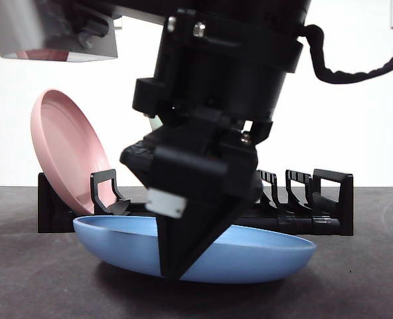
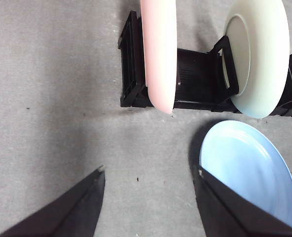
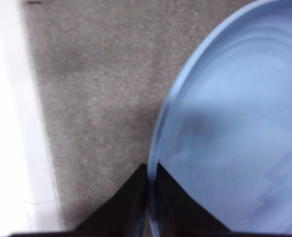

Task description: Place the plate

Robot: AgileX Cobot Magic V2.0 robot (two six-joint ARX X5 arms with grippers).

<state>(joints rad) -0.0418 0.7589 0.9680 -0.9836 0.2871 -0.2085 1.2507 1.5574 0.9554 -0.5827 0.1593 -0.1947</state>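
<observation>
A light blue plate (image 1: 263,252) lies on the dark table in front of the black dish rack (image 1: 329,199), slightly tilted. My right gripper (image 1: 173,262) comes down from above and is shut on the plate's near rim; the right wrist view shows both jaws (image 3: 152,165) pinching the rim of the blue plate (image 3: 235,123). My left gripper (image 2: 150,169) is open and empty above the bare table, short of the rack (image 2: 195,79) and beside the blue plate (image 2: 244,163).
A pink plate (image 1: 67,156) stands leaning in the rack's left end and also shows in the left wrist view (image 2: 160,49). A pale green plate (image 2: 259,54) stands in a slot beside it. Several slots at the rack's right end (image 1: 296,186) hold nothing.
</observation>
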